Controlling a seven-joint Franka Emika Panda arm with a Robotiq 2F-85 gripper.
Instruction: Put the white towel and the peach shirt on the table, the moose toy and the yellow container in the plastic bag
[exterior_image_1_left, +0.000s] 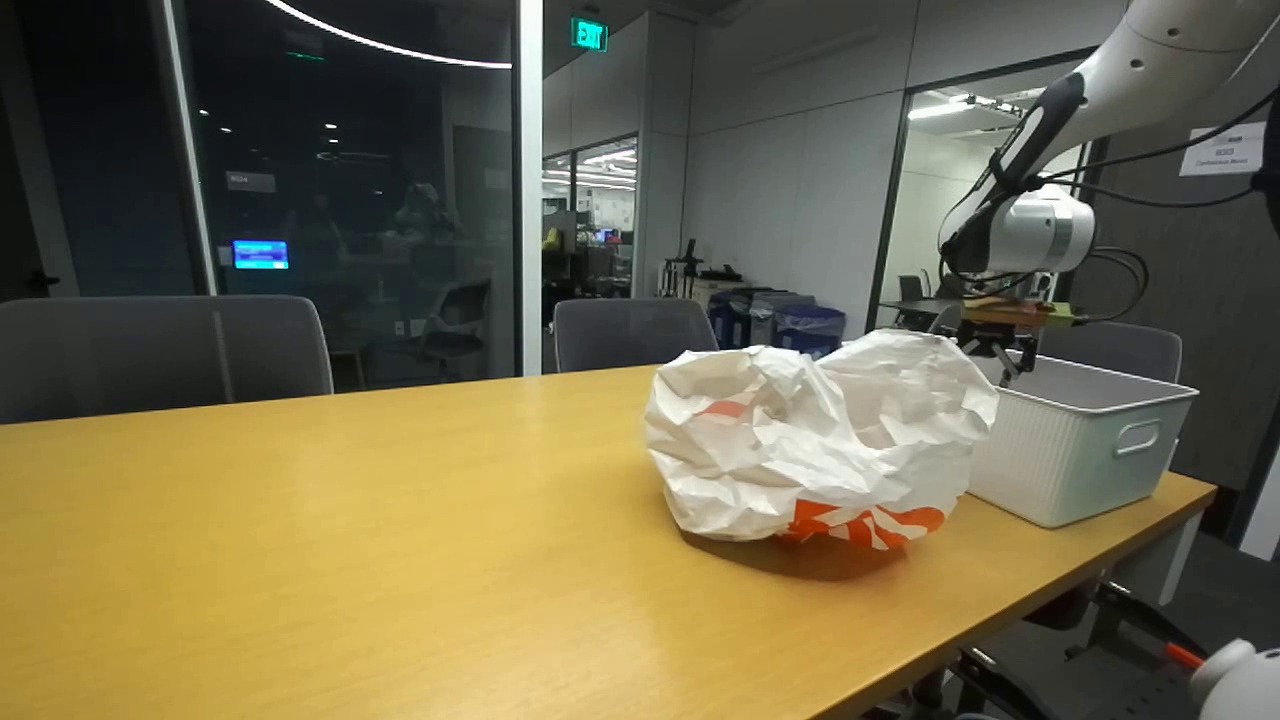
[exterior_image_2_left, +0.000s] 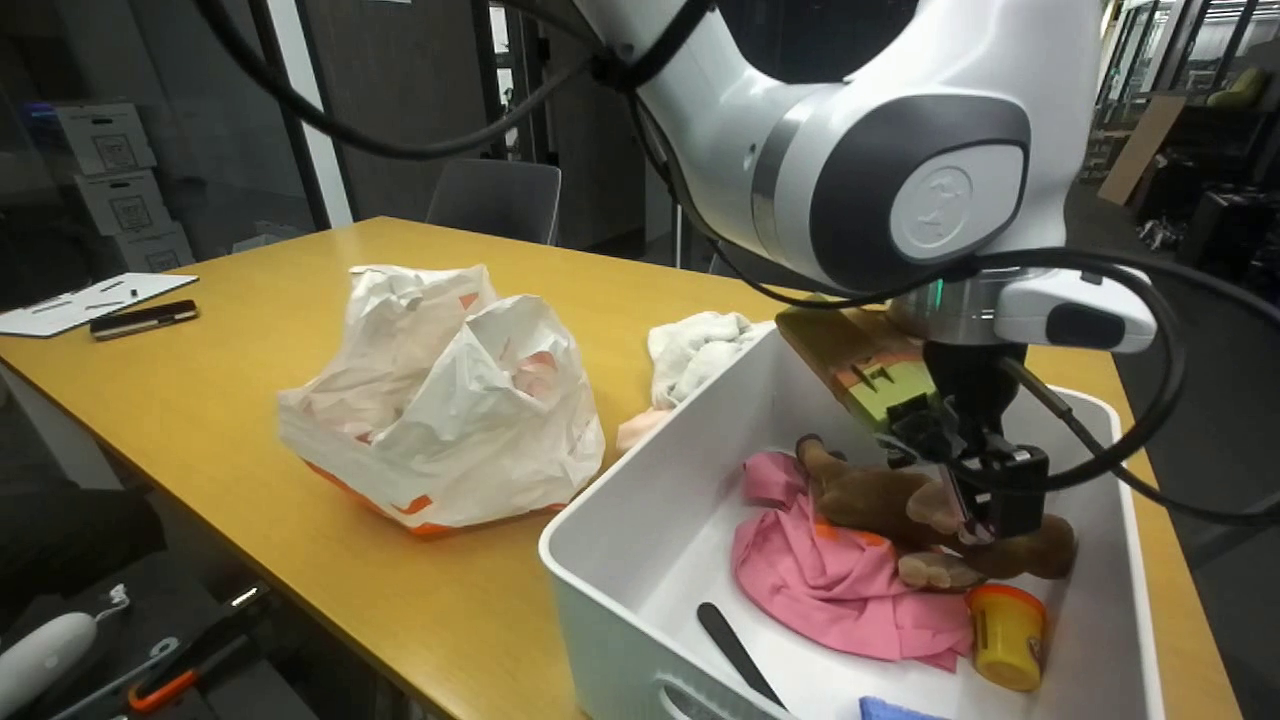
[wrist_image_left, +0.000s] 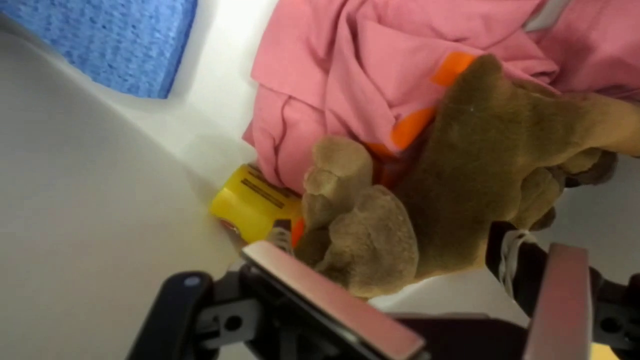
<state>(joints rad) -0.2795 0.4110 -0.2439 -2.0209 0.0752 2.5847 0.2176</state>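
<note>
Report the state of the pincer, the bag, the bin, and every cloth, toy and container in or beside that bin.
Pincer: open
White plastic bag: crumpled, top open
Storage bin: upright, lidless
Moose toy: lying in the bin
Pink cloth: crumpled
White towel: bunched up
Peach shirt: mostly hidden, state unclear
Yellow container: orange lid on

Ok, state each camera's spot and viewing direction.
Wrist view: wrist-mounted, facing down at the brown plush moose in the pale plastic bin; open black pincer shows.
In an exterior view: low, facing across the yellow wooden table at the crumpled white plastic bag, bin behind; white robot arm and pincer show.
In an exterior view: above the bin, angled down, bunched white towel beyond; arm and pincer show.
Both exterior views share bag, bin, table, arm.
</note>
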